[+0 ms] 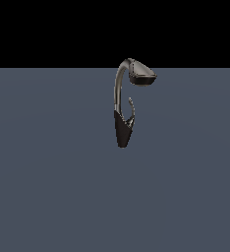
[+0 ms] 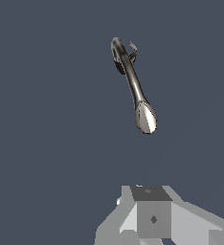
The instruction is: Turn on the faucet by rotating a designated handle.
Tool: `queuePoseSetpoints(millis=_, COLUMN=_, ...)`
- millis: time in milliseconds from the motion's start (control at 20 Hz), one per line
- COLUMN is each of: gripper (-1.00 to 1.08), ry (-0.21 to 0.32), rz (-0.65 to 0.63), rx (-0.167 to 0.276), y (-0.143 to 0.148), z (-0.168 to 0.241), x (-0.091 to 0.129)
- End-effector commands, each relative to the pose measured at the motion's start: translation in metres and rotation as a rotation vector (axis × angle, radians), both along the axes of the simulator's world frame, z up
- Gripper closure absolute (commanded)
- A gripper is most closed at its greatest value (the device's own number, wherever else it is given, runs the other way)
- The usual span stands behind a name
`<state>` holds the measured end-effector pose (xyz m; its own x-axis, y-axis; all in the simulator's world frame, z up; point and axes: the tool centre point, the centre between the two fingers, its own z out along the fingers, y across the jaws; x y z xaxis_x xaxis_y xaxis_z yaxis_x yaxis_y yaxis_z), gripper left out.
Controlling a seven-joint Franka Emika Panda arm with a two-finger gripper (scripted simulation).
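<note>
The faucet (image 1: 118, 93) stands upright on the grey floor, with a black cone base, an arched grey neck and a wide spout head toward the exterior view's right. The handle (image 1: 131, 110) is a thin curved lever rising from the base, under the spout head. The wrist view looks down on the faucet (image 2: 134, 83), and the handle (image 2: 132, 47) shows as a small tip beside the neck's far end. My gripper (image 2: 151, 194) shows only as grey blocks at that picture's edge, well apart from the faucet. Its jaws are not clearly readable. The exterior view does not show it.
A flat blue-grey floor (image 1: 48, 187) surrounds the faucet on all sides. Above its far edge the background is plain black.
</note>
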<state>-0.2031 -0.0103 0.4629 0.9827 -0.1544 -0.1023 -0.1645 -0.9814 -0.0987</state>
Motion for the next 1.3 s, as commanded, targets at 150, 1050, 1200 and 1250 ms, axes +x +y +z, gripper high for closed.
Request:
queuePoseSetpoints(millis=150, gripper=1.08, ry=0.050, rz=-0.112, rx=0.064, y=0.002, z=-0.014, x=0.035)
queuePoseSetpoints(millis=1050, gripper=1.08, ry=0.257, rz=-0.532, rx=0.256, y=-0.005, z=-0.098, x=0.152)
queuePoseSetpoints(millis=1200, gripper=1.08, ry=0.295, rz=-0.606, rx=0.283, y=-0.008, z=-0.118, x=0.170)
queuePoseSetpoints(millis=1250, gripper=1.08, ry=0.309, rz=-0.631, rx=0.292, y=-0.010, z=-0.125, x=0.176)
